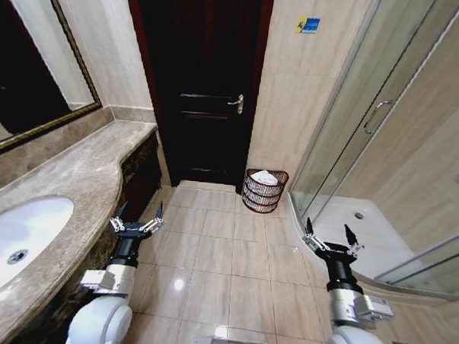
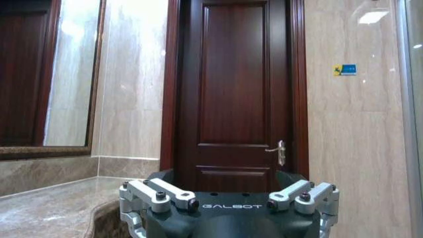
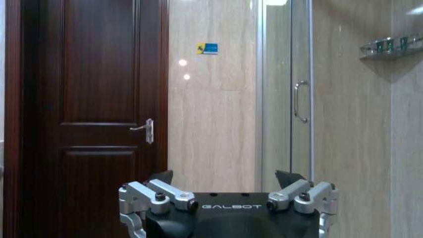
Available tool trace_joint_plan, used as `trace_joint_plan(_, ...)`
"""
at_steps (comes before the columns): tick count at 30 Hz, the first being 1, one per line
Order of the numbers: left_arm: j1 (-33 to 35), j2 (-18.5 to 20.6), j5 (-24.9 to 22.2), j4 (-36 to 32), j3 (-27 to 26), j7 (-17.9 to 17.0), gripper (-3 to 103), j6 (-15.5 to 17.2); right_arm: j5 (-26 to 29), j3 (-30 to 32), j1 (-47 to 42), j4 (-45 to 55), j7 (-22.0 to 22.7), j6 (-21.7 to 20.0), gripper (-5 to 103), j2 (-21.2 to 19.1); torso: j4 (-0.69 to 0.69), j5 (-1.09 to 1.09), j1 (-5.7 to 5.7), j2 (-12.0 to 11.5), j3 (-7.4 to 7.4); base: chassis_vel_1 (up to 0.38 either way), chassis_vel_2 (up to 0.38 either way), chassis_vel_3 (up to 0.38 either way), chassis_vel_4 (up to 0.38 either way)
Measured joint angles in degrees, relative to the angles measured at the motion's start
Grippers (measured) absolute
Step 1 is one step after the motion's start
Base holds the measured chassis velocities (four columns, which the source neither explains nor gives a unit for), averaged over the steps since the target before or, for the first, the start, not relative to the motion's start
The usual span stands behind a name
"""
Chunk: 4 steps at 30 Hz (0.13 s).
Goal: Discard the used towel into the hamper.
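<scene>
your hamper [image 1: 264, 191] sits on the floor against the wall just right of the door [image 1: 203, 87], with a white towel [image 1: 264, 176] already lying in its top. both the left gripper [image 1: 138, 216] and right gripper [image 1: 332, 237] hang well short of the hamper, fingers spread wide and empty. if you drive toward the hamper, you could knock it over or clip the shower glass [image 1: 353, 124] beside it.

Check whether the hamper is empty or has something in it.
Not empty: a white cloth lies inside the hamper, showing above its rim.
</scene>
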Motion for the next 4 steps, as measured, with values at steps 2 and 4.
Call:
trace_joint_plan(2,0.0,0.0,0.0,0.0,0.0,0.0,100,0.0,0.0,0.0,0.0,0.0,0.0,0.0,100,0.0,0.00,0.00,0.00,0.0,0.00,0.000,0.000,0.000,0.000)
trace_joint_plan(4,0.0,0.0,0.0,0.0,0.0,0.0,100,0.0,0.0,0.0,0.0,0.0,0.0,0.0,100,0.0,0.00,0.00,0.00,0.0,0.00,0.000,0.000,0.000,0.000)
